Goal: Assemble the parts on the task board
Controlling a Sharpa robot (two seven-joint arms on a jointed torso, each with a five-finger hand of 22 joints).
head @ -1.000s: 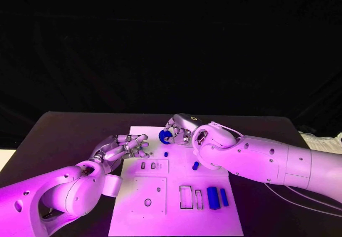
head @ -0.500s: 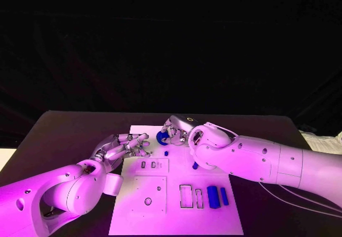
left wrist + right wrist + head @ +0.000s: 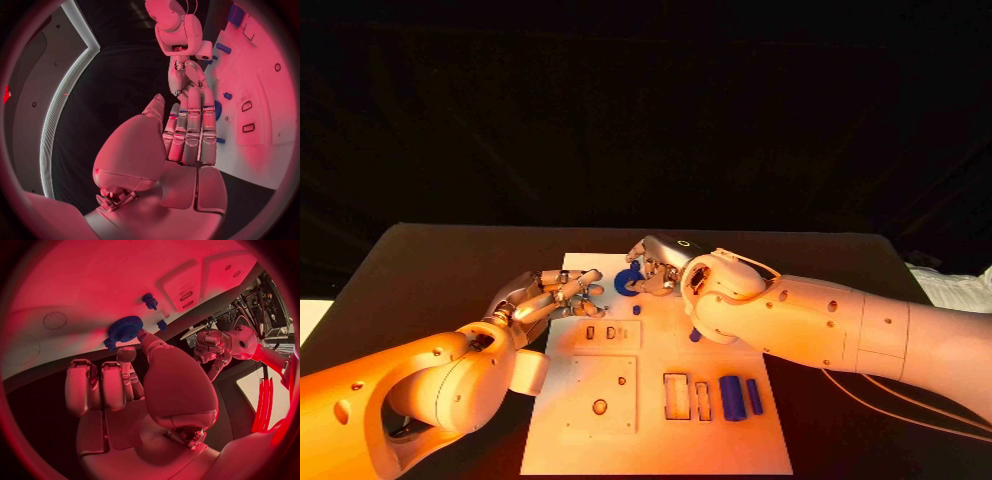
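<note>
Right robot hand (image 3: 668, 262) lets go of a round blue toothed gear (image 3: 630, 280) on the far end of the flat white task board (image 3: 646, 440) on the black bench (image 3: 444, 260). Left robot hand (image 3: 553, 297) hovers at the board's left edge, fingers spread, holding nothing. Two blue cylinders (image 3: 740, 397) lie nearer the robot.

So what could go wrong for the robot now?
The right robot hand holds the blue gear only at its edge, between fingertips, so it might slip and drop onto the task board. The left robot hand waits very close by at the board's edge, so the two could bump. A small blue peg stands nearby and could get knocked.
</note>
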